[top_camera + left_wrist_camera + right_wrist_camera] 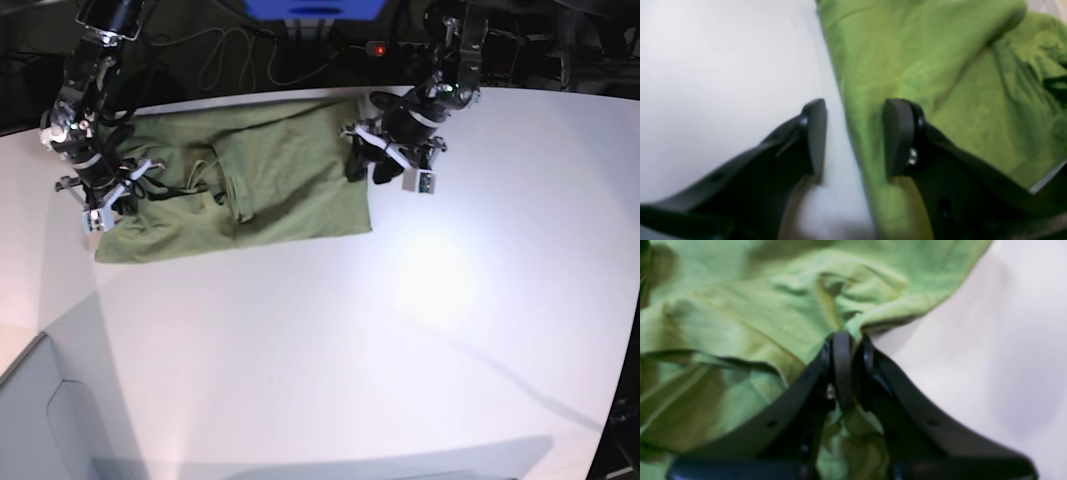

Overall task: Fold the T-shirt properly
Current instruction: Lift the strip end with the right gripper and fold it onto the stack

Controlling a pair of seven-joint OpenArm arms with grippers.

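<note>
The olive-green T-shirt (290,190) lies partly folded and wrinkled on the white table (400,330), at the back left in the base view. My right gripper (853,338) is shut on a bunched fold at the shirt's edge (740,306), at its left end in the base view (115,200). My left gripper (856,108) is open and straddles the shirt's other edge (907,50). One finger (815,133) is over bare table, the other (897,136) over the cloth. In the base view it sits at the shirt's right end (368,165).
Dark cables (215,50) and a blue object (315,8) lie behind the table's back edge. The table's front-left corner (40,335) drops off far in front of the right arm. White tabletop stretches in front of the shirt.
</note>
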